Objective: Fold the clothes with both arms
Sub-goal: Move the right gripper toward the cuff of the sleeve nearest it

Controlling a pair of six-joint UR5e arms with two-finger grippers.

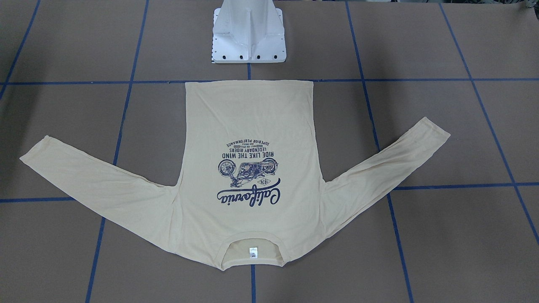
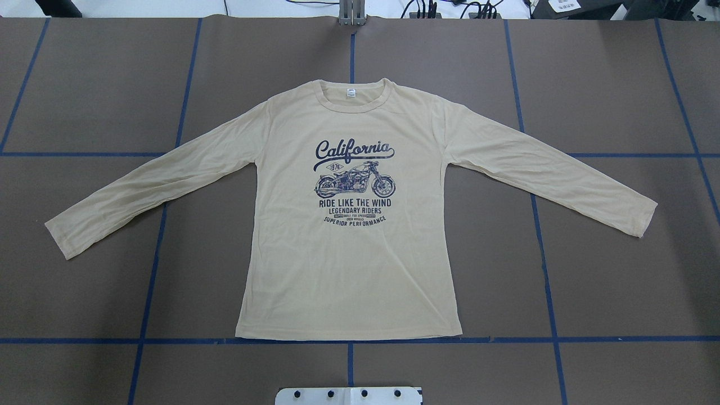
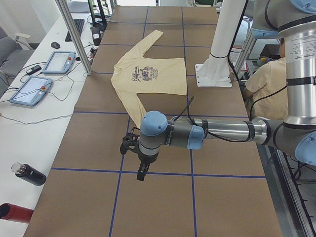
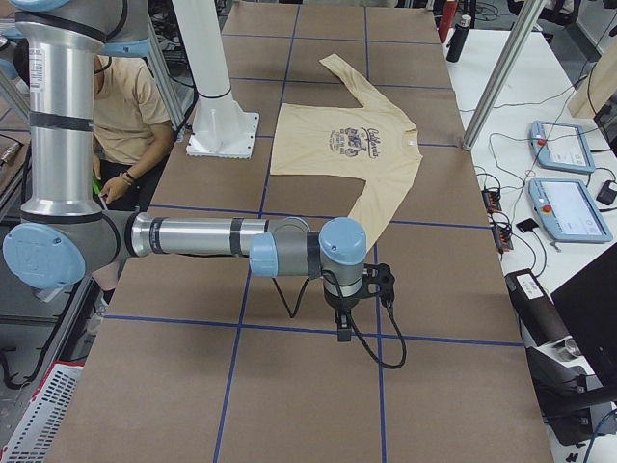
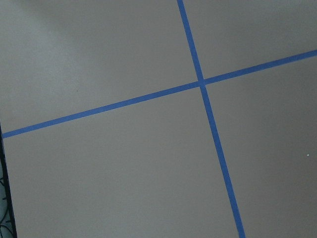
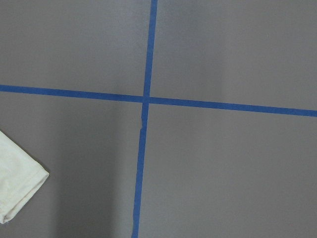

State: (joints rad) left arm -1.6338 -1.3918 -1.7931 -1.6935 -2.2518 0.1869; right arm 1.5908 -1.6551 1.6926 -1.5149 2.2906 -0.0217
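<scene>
The pale cream-yellow long-sleeved shirt (image 2: 349, 264) lies flat on the brown table, print side up, sleeves spread out to both sides, hem toward the robot. It also shows in the front view (image 1: 248, 113) and both side views. Neither arm shows in the overhead or front view. My left gripper (image 3: 142, 170) hangs above bare table just past the near sleeve's end; I cannot tell if it is open or shut. My right gripper (image 4: 344, 323) hangs likewise past the other sleeve's end; I cannot tell its state. A sleeve cuff (image 6: 15, 188) shows in the right wrist view.
The white pedestal (image 1: 248, 38) stands by the shirt's hem. Blue tape lines (image 2: 349, 340) grid the table. A side bench holds control tablets (image 3: 32, 89) and a dark bottle (image 3: 29, 174). A person (image 4: 125, 106) sits behind the robot.
</scene>
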